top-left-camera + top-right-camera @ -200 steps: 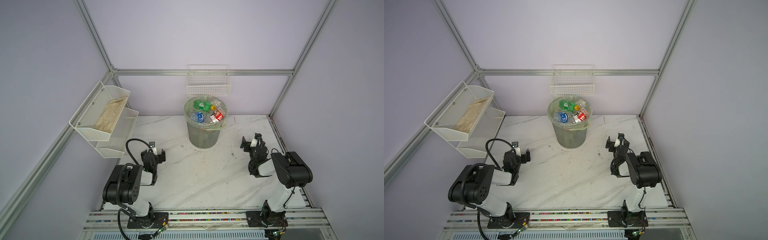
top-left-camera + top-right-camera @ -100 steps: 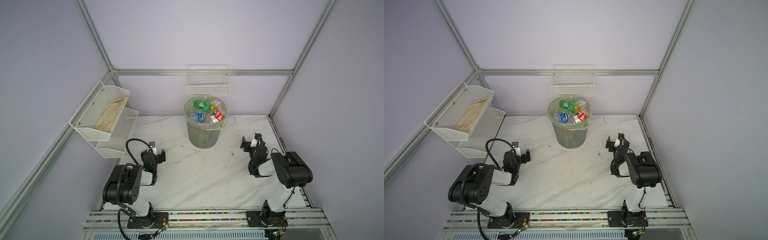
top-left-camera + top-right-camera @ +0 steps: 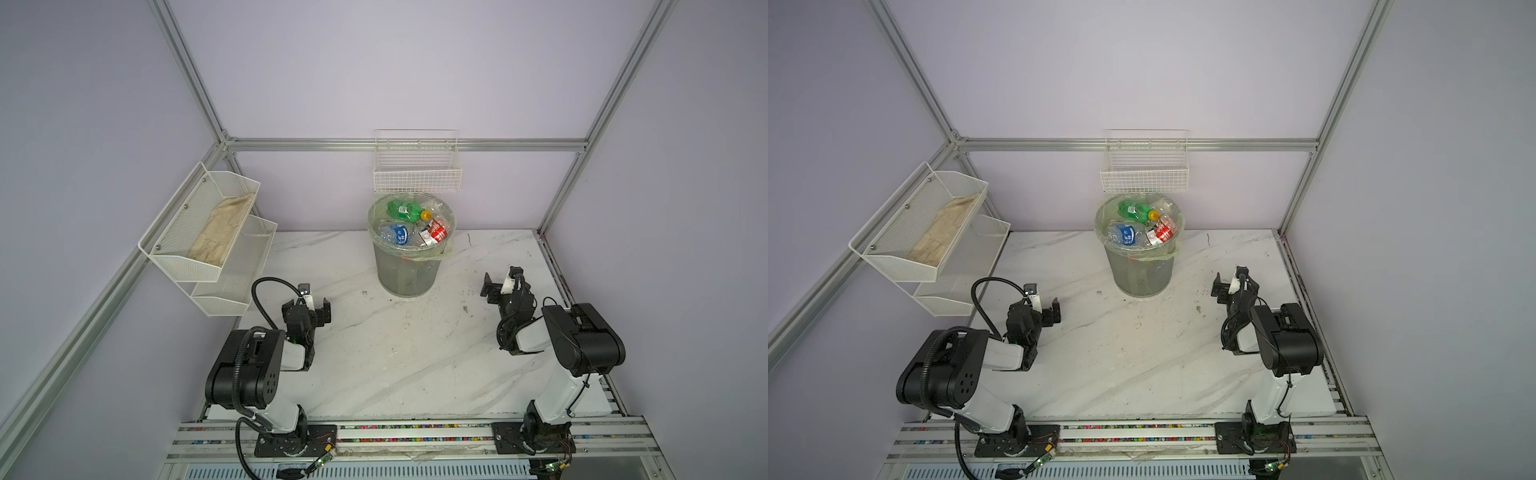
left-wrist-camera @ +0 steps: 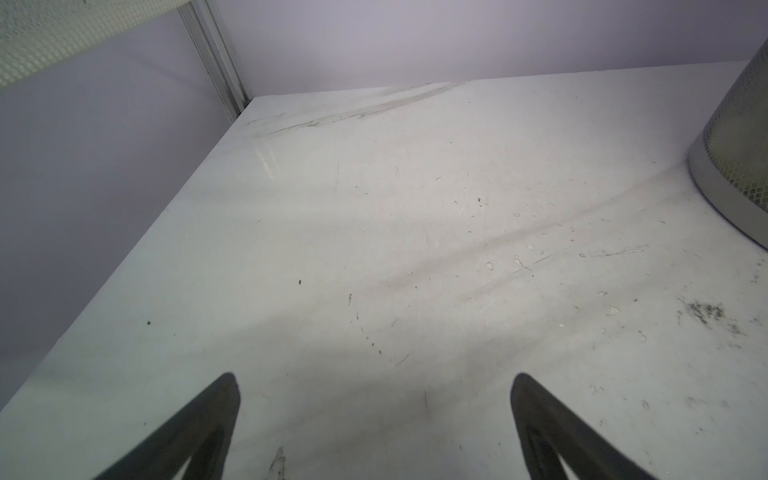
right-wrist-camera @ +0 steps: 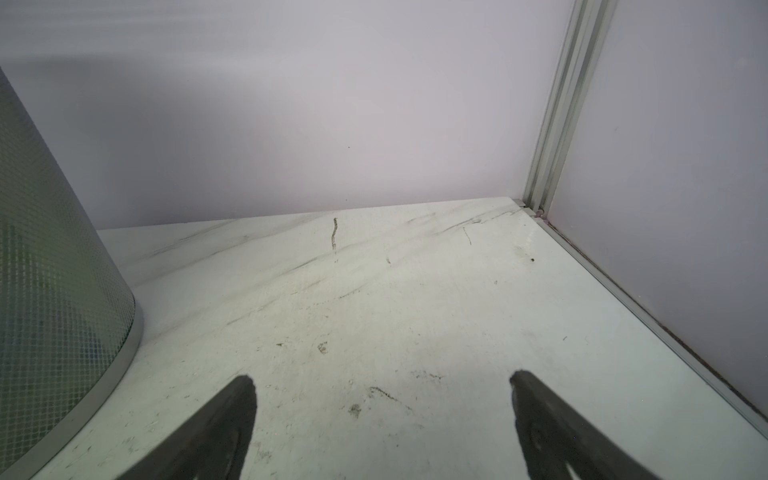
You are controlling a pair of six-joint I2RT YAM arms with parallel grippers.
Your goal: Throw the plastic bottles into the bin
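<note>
Plain pale lilac walls (image 3: 374, 62) close the space on three sides, edged by silver aluminium frame bars (image 3: 407, 144). The lower half of both top views is filled by a white marble-patterned tabletop (image 3: 395, 353), scuffed and speckled with dark marks. A white wire basket (image 3: 417, 178) hangs on the back bar at upper centre. At the left, two stacked white mesh shelf trays (image 3: 199, 253) jut from the wall; the upper one holds what looks like a folded beige cloth (image 3: 220, 232). The light is soft and even.
</note>
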